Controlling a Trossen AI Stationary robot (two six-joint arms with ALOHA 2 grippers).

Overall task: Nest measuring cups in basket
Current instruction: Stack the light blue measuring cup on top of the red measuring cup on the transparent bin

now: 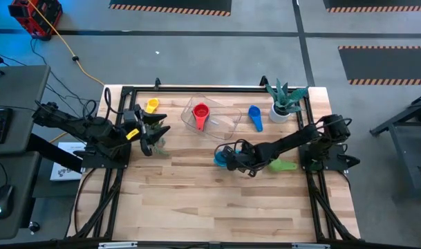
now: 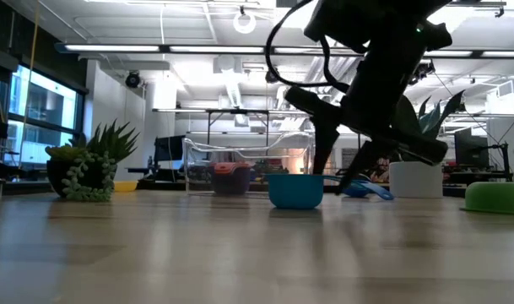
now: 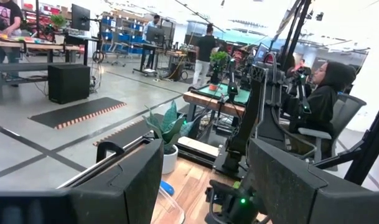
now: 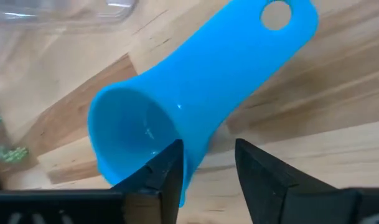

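A light blue cup (image 1: 219, 159) (image 4: 195, 93) stands upright on the table (image 2: 294, 190). My right gripper (image 1: 231, 156) (image 4: 208, 165) is open, low at the cup's side where bowl meets handle. The clear basket (image 1: 227, 124) (image 2: 197, 160) holds a red cup (image 1: 200, 113). A yellow cup (image 1: 151, 105), a blue cup (image 1: 255, 117) and a green cup (image 1: 283, 164) (image 2: 497, 198) lie on the table. My left gripper (image 1: 151, 135) (image 3: 205, 186) is open, raised near the table's left edge. A purple cup shows under the red cup in the basket. My right gripper comes slanting down from the table's right. One finger (image 4: 167, 168) stands against the outer wall of the light blue cup's bowl (image 4: 189, 155), beside the handle's root; the other (image 4: 261, 168) is over bare wood. Whether the finger touches the wall, I cannot tell.
A white pot with a spiky plant (image 1: 285, 102) (image 2: 417, 179) stands at the far right corner. A small trailing plant (image 1: 159, 145) (image 2: 88, 169) sits by my left gripper. Black frame rails (image 1: 196, 88) border the table. Bare wood (image 1: 217, 200) spreads toward the near edge.
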